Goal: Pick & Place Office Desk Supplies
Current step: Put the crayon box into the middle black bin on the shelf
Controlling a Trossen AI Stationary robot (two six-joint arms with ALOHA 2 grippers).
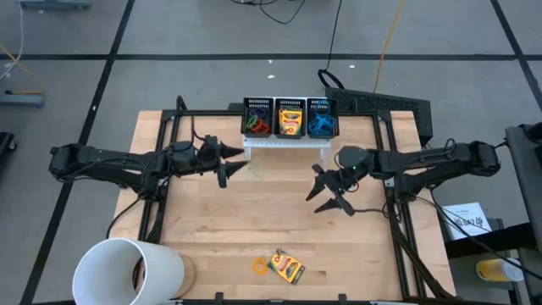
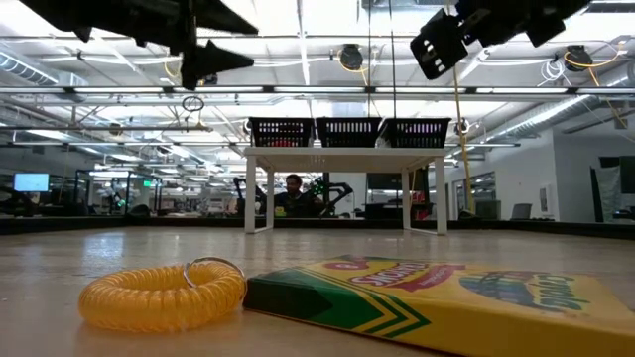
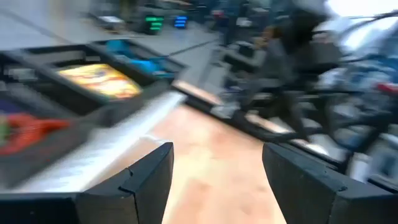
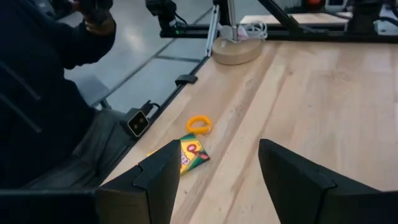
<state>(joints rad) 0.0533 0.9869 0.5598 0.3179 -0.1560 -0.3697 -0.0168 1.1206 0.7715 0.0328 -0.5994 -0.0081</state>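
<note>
Both pincers hang apart and empty over bare wood; one crayon box and an orange coil loop lie near the surface's front edge.

High view: left pincer (image 1: 227, 163) and right pincer (image 1: 328, 188) flank open wood below three black bins (image 1: 289, 118) on a white shelf (image 1: 286, 142); crayon box (image 1: 286, 267) just beside orange loop (image 1: 260, 266), white cup (image 1: 127, 271) at the front-left corner. Low view: the box (image 2: 446, 297) and loop (image 2: 164, 295) look to be touching, and a person sits beyond the surface. Left wrist view: fingers (image 3: 140, 180) spread, bins close ahead. Right wrist view: fingers (image 4: 155, 180) spread, box (image 4: 188, 154) and loop (image 4: 199, 124) by the surface's edge.
</note>
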